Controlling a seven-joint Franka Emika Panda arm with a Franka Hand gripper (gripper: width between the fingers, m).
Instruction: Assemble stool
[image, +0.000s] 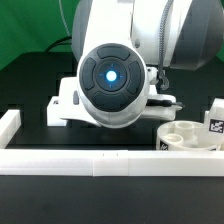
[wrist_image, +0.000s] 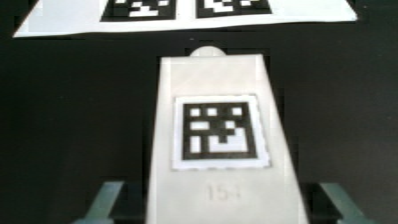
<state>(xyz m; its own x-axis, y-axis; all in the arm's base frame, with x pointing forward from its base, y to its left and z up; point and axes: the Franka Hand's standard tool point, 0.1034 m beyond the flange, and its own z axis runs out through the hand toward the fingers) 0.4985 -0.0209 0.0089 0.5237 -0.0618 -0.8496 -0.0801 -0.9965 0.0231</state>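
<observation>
In the wrist view a white block leg (wrist_image: 222, 85) with a black-and-white tag lies flat on the black table, its rounded end pointing away. My gripper (wrist_image: 226, 204) is closed on the near end of the leg. One finger (wrist_image: 116, 200) stands on each side, pressed against the leg. In the exterior view the arm's body hides the gripper and this leg. The round white seat (image: 186, 136) with sockets lies at the exterior view's right. Another tagged leg (image: 214, 128) stands in it.
The marker board (wrist_image: 54, 22) lies on the table past the leg's far end. A long white border rail (image: 100, 162) runs along the front, and another rail (image: 10, 125) is at the exterior view's left. The table is black.
</observation>
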